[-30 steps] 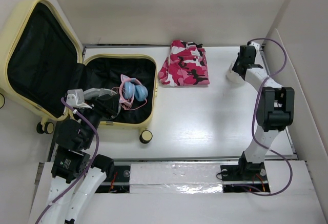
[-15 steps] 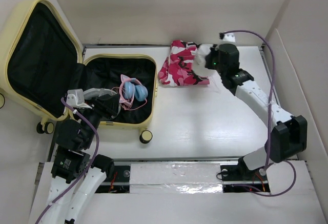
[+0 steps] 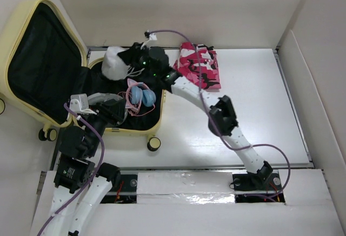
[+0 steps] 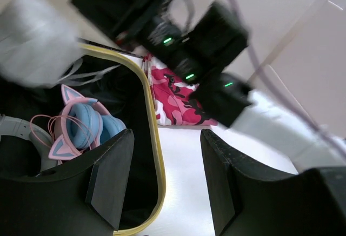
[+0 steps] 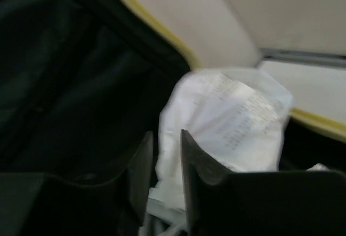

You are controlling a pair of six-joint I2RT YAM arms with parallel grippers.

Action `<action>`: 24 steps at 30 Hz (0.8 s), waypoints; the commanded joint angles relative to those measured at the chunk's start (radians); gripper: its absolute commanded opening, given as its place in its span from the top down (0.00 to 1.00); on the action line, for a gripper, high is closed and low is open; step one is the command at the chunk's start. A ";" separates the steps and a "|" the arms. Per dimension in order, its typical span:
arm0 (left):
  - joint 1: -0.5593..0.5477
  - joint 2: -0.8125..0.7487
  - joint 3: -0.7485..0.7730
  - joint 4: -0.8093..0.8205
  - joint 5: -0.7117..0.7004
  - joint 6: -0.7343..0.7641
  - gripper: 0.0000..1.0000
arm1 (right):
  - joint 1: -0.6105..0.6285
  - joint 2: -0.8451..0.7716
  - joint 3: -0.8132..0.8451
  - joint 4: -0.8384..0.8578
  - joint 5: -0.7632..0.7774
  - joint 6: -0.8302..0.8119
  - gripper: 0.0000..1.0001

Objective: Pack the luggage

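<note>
Luggage (image 3: 4,52): pale yellow hard shell, open at the left end of the desk (image 3: 243,112), lid propped up, black lining showing. Inside it: pink-and-blue cat-ear headphones (image 3: 141,95). Beside its right rim, on the desk: folded pink camouflage garment (image 3: 197,68). Right gripper (image 5: 166,136): reaching over the far part of the luggage, jaws narrowly apart, a blurred white packet (image 5: 227,117) at their tips; grip cannot be told. Left gripper (image 4: 166,139): at the luggage's near rim, jaws partly spread, nothing between.

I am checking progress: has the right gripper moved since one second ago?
Yes. The right gripper went left, from right of the pink camouflage garment to above the open luggage.
</note>
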 commanded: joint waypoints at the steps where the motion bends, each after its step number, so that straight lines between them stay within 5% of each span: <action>1: -0.007 -0.010 0.002 0.045 -0.011 0.007 0.50 | 0.025 0.234 0.201 0.244 -0.039 0.251 0.57; 2: -0.007 -0.008 0.002 0.043 -0.019 0.007 0.51 | 0.025 0.277 0.281 0.259 -0.069 0.327 0.41; 4: -0.007 -0.007 0.001 0.036 -0.022 0.007 0.51 | 0.013 0.269 0.238 0.283 -0.154 0.343 0.34; 10: -0.007 0.004 0.004 0.051 -0.003 0.007 0.50 | -0.032 -0.134 -0.491 0.551 -0.099 0.181 0.37; 16: -0.007 0.021 -0.002 0.057 0.015 0.009 0.50 | -0.141 -0.453 -0.834 0.637 -0.176 0.081 0.87; 20: -0.007 0.032 -0.007 0.065 0.030 0.010 0.51 | -0.256 -0.595 -1.020 0.656 -0.217 0.063 1.00; 24: -0.007 0.042 -0.011 0.073 0.032 0.012 0.54 | -0.394 -0.676 -1.162 0.523 -0.173 0.021 1.00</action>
